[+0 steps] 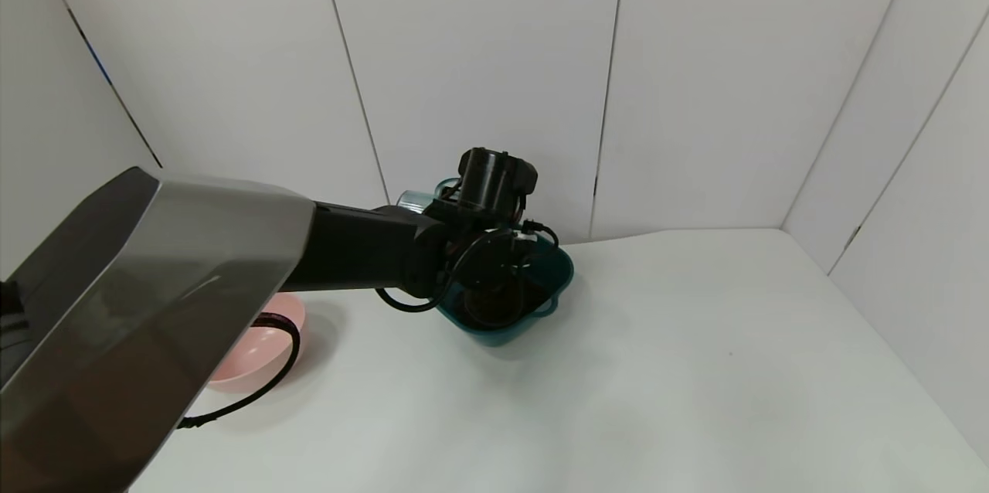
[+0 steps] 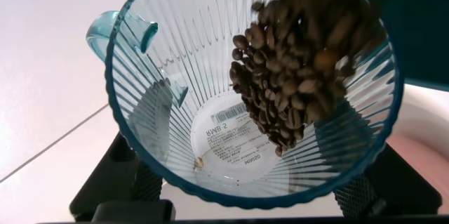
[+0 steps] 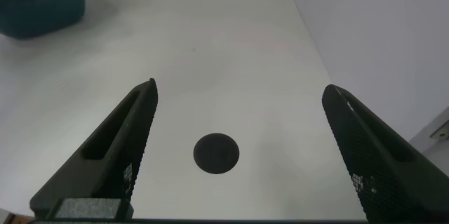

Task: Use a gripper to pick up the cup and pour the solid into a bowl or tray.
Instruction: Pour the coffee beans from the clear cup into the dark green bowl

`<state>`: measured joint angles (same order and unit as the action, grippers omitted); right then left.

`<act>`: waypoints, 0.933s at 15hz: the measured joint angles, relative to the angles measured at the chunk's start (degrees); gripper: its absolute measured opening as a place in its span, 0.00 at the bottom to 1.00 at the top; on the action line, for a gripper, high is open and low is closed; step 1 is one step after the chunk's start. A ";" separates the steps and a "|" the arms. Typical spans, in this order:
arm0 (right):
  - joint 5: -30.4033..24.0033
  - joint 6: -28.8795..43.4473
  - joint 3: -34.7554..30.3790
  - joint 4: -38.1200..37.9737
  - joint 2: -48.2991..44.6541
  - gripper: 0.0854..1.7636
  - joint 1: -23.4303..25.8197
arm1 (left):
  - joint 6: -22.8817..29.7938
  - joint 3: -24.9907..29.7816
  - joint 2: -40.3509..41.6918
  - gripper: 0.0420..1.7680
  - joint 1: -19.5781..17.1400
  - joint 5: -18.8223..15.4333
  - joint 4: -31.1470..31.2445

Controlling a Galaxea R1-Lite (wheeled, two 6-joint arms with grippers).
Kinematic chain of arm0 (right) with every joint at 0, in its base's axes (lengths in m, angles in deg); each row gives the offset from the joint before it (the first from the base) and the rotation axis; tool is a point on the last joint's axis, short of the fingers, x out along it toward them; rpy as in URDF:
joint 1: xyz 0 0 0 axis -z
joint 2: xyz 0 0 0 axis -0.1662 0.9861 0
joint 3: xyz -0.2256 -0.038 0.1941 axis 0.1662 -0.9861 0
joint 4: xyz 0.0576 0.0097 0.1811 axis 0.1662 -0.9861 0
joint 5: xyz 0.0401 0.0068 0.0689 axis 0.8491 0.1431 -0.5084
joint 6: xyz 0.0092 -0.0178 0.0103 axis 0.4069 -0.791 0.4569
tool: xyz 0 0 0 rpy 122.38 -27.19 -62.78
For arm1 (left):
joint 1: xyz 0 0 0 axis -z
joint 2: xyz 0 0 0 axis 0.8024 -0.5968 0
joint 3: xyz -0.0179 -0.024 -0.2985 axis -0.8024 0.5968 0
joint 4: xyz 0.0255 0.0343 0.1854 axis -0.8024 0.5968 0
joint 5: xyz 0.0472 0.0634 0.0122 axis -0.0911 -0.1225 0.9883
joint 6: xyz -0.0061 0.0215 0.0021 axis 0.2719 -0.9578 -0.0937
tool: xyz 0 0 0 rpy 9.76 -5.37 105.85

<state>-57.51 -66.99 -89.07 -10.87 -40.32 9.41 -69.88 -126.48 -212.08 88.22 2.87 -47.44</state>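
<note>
Brown solid (image 2: 302, 62) in one cup (image 2: 175, 55)

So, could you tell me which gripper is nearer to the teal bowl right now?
The left gripper is nearer: it holds the cup tipped right above the teal bowl. The right gripper hangs open over bare table, with the bowl well off to its side.

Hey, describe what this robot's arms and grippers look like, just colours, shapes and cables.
The left arm has a glossy grey shell, then a black forearm. The left gripper is black with a round motor housing and looped black cables. The right gripper has two long black fingers with textured, dimpled pads.
</note>
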 joint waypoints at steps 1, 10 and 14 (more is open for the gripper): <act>0.00 0.02 0.00 0.00 0.00 0.97 0.00 | 0.00 -0.02 0.00 0.73 -0.02 0.05 0.00; 0.00 0.02 0.00 0.00 0.00 0.97 0.00 | 0.50 -0.38 0.20 0.73 0.00 0.37 -0.72; -0.02 0.02 0.00 0.02 0.00 0.97 0.00 | 0.96 -0.99 1.23 0.73 -0.67 -0.57 -0.80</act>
<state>-57.54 -66.97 -89.07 -10.85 -40.32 9.41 -68.92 -127.46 -210.85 87.55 2.30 -48.24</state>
